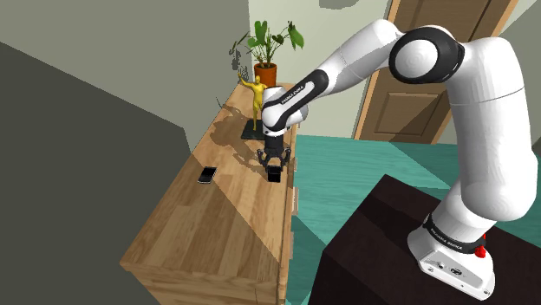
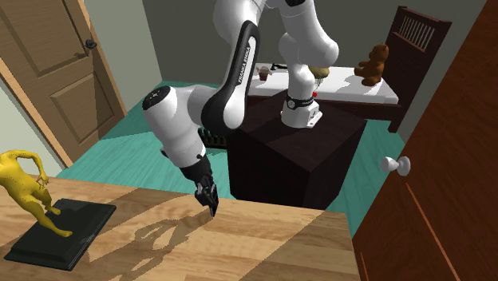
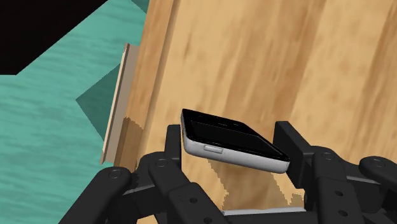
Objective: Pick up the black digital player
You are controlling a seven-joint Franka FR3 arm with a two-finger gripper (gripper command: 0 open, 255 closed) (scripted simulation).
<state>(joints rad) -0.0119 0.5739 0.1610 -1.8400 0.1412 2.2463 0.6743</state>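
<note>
The digital player [image 3: 232,140] is a flat slab with a black face and a silver rim. My gripper [image 3: 230,151] is shut on it, one finger on each long side. It is tilted and casts a shadow on the wood below, so it hangs slightly above the top. In the shoulder view the gripper [image 1: 276,170] hangs over the wooden dresser [image 1: 217,234], close to the edge on that view's right, with the player [image 1: 275,177] dark at its tip. The second exterior view has the gripper [image 2: 211,201] just over the dresser's far edge.
A second small dark device [image 1: 206,174] lies flat on the dresser at the shoulder view's left. A yellow figurine [image 1: 255,94] on a black base [image 2: 60,231] and a potted plant [image 1: 266,52] stand at the far end. Teal floor [image 1: 347,182] and the dark stand [image 1: 399,251] lie beside the dresser.
</note>
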